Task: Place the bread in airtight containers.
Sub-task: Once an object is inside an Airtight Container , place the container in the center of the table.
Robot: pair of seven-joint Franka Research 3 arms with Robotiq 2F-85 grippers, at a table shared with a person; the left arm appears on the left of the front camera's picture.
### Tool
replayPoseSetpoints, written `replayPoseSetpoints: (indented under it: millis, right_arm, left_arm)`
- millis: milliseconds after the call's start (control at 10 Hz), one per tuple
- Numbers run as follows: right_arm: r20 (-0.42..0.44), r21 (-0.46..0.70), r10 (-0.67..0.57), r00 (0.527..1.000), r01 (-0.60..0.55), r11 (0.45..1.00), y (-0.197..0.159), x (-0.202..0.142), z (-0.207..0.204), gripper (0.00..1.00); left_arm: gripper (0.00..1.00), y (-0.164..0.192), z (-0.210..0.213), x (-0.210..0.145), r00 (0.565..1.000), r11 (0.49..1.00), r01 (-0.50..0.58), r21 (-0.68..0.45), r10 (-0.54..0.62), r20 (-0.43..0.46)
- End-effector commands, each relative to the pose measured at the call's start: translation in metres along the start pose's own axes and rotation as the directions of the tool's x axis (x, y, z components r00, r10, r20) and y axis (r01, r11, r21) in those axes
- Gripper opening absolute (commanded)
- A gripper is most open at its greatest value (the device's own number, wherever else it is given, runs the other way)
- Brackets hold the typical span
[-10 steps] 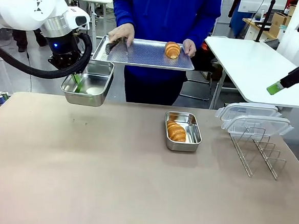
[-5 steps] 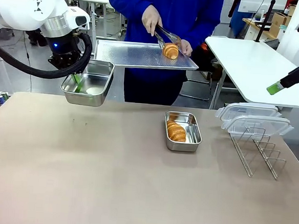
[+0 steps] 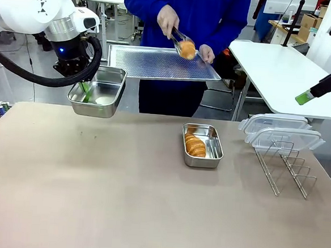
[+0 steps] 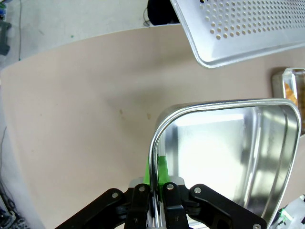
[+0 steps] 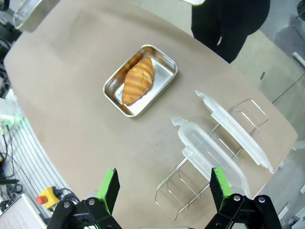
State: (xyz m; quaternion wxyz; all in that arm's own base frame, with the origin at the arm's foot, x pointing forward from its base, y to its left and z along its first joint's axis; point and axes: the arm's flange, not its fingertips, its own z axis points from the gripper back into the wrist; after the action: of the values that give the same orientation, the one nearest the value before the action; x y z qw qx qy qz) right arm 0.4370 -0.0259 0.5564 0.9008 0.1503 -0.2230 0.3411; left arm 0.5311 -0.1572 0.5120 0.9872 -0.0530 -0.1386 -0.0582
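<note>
The bread is sitting in two places. The lifted croissant [image 3: 186, 48] is hanging in the person's tongs [image 3: 177, 37] just above the perforated tray [image 3: 152, 63], higher than the left fingers [image 4: 155, 179] and off to their side. The boxed croissant [image 5: 138, 80] is lying in the filled tin [image 5: 162, 71] on the desk [image 3: 92, 198], well beyond the right fingers [image 5: 164, 191].

The left fingers are pinching narrowly on one rim of the empty tin [image 3: 99, 94], holding it in the air beside the near edge of the tray. The right fingers are standing wide, gripping nothing, high over the desk.

The step in hand is probably receiving the lifted croissant. To do it well, the left arm should be presenting the empty tin level, mouth up and steady, close under the tongs so the drop is short. The hold is on a thin rim only, so a landing at the end far from the fingers could be tipping the tin. A drop near the middle looks safer.

Counting: two croissants, two tins, two clear lids [image 3: 278, 132] leaning on one wire rack [image 3: 284, 166], one tray, one pair of tongs.
</note>
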Motion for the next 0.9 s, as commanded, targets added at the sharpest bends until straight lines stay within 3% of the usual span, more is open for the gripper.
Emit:
replayPoseSetpoints:
  millis: [0, 800]
  right_arm:
    - [0.024, 0.007, 0.001, 1.000, -0.001, 1.000, -0.0016, 0.0005, -0.0014, 1.00]
    - [0.024, 0.007, 0.001, 1.000, -0.001, 1.000, -0.0016, 0.0005, -0.0014, 1.00]
  left_arm:
    - [0.00, 0.0021, 0.0049, 0.0005, 1.000, 1.000, 0.004, 0.001, -0.004, 0.010]
    - [0.00, 0.0021, 0.0049, 0.0005, 1.000, 1.000, 0.004, 0.001, -0.004, 0.010]
